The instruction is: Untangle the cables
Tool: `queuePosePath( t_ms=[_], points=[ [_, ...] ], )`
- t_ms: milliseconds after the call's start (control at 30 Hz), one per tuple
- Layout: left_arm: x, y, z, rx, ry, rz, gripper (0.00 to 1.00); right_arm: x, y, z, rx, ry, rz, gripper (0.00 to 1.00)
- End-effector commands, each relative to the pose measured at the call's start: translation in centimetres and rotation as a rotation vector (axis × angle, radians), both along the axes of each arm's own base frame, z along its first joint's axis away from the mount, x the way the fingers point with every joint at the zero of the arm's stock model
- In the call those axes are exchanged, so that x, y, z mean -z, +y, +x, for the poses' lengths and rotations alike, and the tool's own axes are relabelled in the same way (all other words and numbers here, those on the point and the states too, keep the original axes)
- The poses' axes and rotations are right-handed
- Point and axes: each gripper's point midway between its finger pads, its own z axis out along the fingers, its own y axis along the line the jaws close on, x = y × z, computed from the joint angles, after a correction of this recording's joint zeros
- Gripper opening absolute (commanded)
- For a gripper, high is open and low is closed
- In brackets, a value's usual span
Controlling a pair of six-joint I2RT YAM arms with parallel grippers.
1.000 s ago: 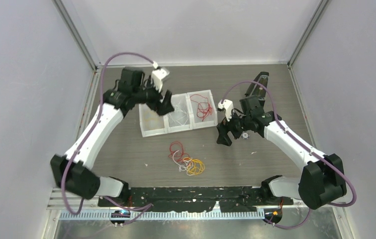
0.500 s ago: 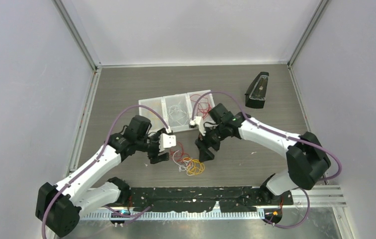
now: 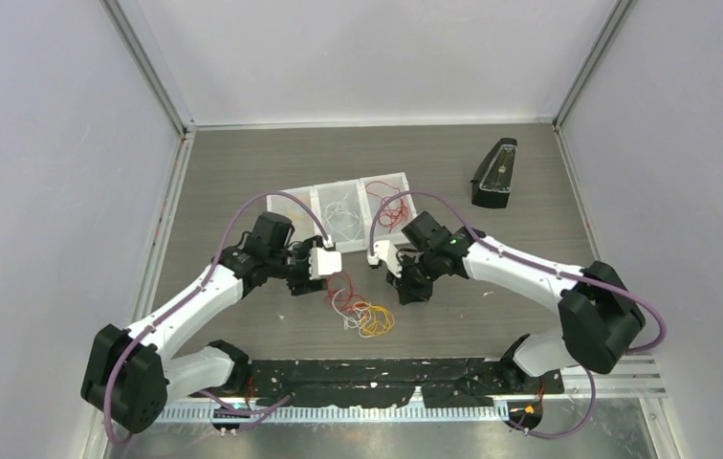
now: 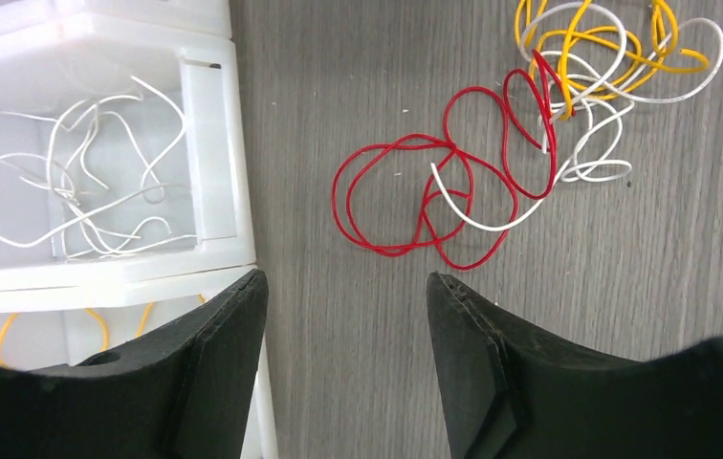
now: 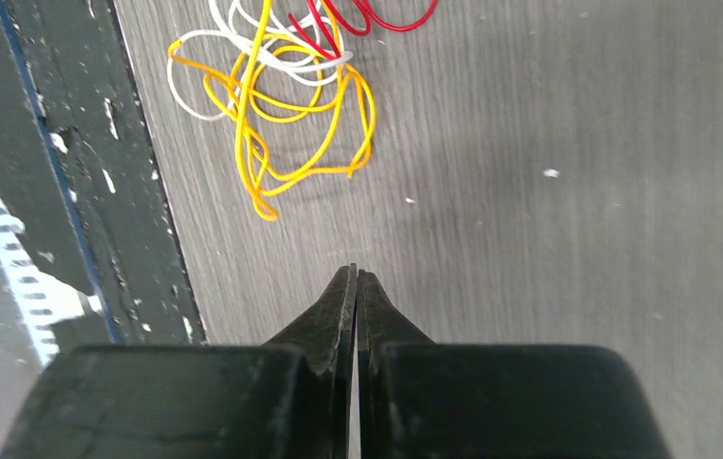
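Top view: the cables [image 3: 362,308] lie tangled on the worktop [image 3: 243,163] between both arms, just in front of a white tray [image 3: 339,185].

Left wrist: the left end effector [image 4: 346,287] stands open and empty, short of the cables' red loops.

Right wrist: the right end effector [image 5: 355,275] is pinched closed on nothing.

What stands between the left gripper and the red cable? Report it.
Nothing visible: only bare table lies between the open left gripper and the red cable; the white tray sits off to one side.

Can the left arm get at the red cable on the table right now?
Probably yes: the left tool is open, and the red cable lies on bare table just ahead, nothing between. A white cable threads through it.
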Motion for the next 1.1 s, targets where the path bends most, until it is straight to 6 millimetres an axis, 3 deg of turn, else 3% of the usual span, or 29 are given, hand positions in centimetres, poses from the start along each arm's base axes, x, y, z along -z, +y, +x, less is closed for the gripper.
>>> queuePosePath(
  t_ms=[0, 67, 100, 133, 167, 233, 333, 467, 533, 567, 633, 667, 767, 933, 1067],
  points=[
    [-2.4, -1.6, -0.1, 0.094, -0.086, -0.104, 0.64, -2.0, -1.7, 0.8, -0.077, -0.168, -0.022, 0.06],
    [-2.4, -2.4, -0.9, 0.139, -0.089, -0.105, 0.64, -2.8, -2.0, 0.5, -0.073, -0.173, -0.02, 0.15],
    [-2.4, -2.8, -1.0, 0.142, -0.076, -0.111, 0.64, -3.9, -1.4, 0.3, -0.06, -0.155, 0.017, 0.34],
    [-2.7, -3.2, -1.1, 0.137, -0.061, -0.124, 0.64, -4.5, -1.0, 0.0, -0.049, -0.134, 0.041, 0.45],
    [-3.1, -3.4, -1.0, 0.113, -0.045, -0.142, 0.64, -5.3, -0.2, -0.7, -0.018, -0.085, 0.085, 0.65],
    [-3.8, -3.4, -0.2, 0.015, -0.018, -0.182, 0.66, -5.8, 1.3, -1.3, 0.025, -0.035, 0.137, 0.78],
    [-4.9, -2.6, 0.1, -0.131, 0.074, -0.27, 0.69, -5.0, 3.6, -1.6, 0.056, -0.012, 0.15, 0.8],
    [-4.5, -1.8, -1.8, -0.161, 0.134, -0.299, 0.73, -2.1, 5.6, -1.2, 0.109, 0.07, 0.098, 0.74],
    [-4.1, -1.7, -3.0, -0.127, 0.139, -0.302, 0.75, 0.1, 5.6, -0.9, 0.117, 0.098, 0.033, 0.62],
    [-3.8, -1.7, -3.5, -0.101, 0.13, -0.297, 0.77, 0.4, 5.5, -0.8, 0.117, 0.103, 0.021, 0.45],
    [-2.6, -2.0, -4.9, -0.034, 0.107, -0.277, 0.79, 0.6, 5.1, -1.3, 0.115, 0.14, 0.029, 0.2],
    [-2.1, -2.3, -5.2, -0.01, 0.078, -0.27, 0.8, -0.4, 5.4, -1.4, 0.11, 0.15, 0.078, 0.1],
    [-1.2, -3.5, -5.4, 0.016, -0.035, -0.197, 0.76, -1.8, 4.9, -1.3, 0.105, 0.103, 0.148, 0.06],
    [-0.3, -4.5, -5.6, 0.04, -0.052, -0.125, 0.73, -3.5, 4.7, -1.0, 0.137, 0.115, 0.196, 0.05],
    [-1.7, -6.6, -5.9, 0.136, -0.141, -0.217, 0.75, -4.2, 4.3, -1.2, 0.141, 0.116, 0.238, 0.05]
  ],
)
